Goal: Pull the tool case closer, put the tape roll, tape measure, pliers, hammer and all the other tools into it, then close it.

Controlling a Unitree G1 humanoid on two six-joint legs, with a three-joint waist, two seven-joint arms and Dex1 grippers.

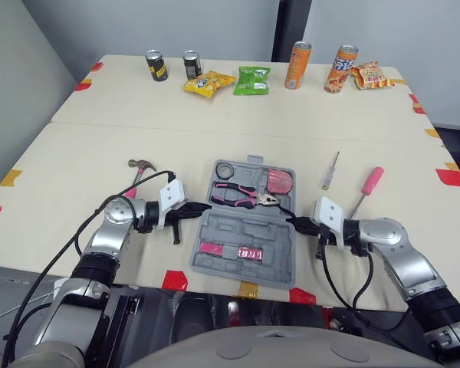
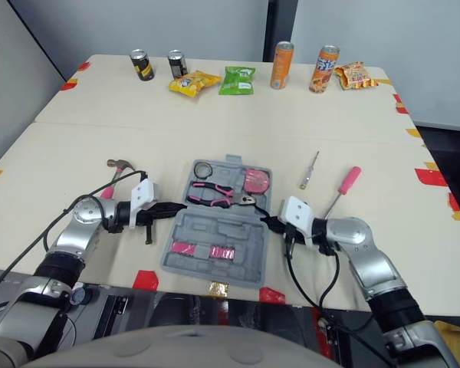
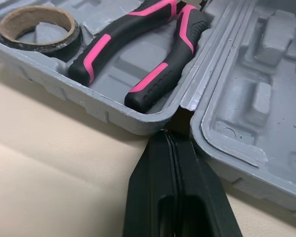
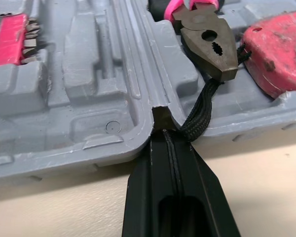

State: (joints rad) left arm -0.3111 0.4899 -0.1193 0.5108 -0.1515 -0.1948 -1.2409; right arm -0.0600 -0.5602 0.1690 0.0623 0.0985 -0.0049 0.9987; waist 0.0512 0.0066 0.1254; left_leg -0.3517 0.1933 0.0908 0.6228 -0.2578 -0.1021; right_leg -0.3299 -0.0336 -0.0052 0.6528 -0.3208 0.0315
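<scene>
Open tool case [image 1: 249, 228] sits at the desk's [image 1: 69, 176] near edge. Left pincer [image 1: 203, 206] and right pincer [image 1: 294, 222] are both closed and empty, tips at its hinge ends. Hammer [image 1: 143, 165] lies just beyond the left pincer, handle slanting toward the robot; left arm nearer.

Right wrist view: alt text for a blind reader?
Right gripper, shut, rests its tip at the hinge notch of the open grey case. One half holds the pliers, a red tape measure and a black cord; the other holds a pink bit holder.
</scene>
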